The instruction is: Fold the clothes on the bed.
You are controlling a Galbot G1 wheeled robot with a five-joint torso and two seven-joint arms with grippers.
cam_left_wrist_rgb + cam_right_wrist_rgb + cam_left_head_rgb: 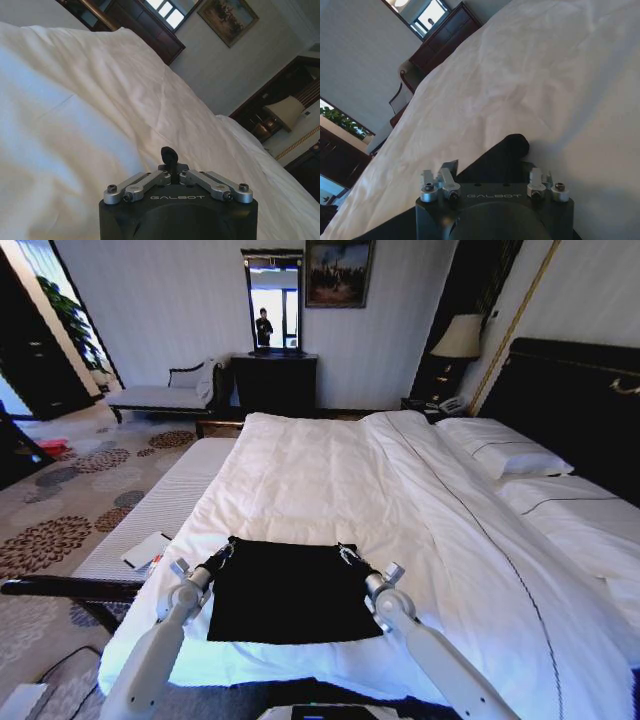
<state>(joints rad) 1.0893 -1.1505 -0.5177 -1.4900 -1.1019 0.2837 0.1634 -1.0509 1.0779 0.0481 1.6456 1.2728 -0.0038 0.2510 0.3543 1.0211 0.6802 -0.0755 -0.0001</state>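
The left gripper sits at the far left corner of the black T-shirt, fingers drawn together, seemingly pinching a bit of black cloth. The shirt lies flat as a dark rectangle on the white duvet near the foot of the bed (its long axis runs left to right between the arms). The right gripper is at the far right corner, still open but closing over black fabric. Both arms are equally near; the garment's body lies toward the robot.

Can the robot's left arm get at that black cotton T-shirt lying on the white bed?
Probably yes: the left gripper already sits at the far left corner of the black cotton T-shirt, nothing between them.
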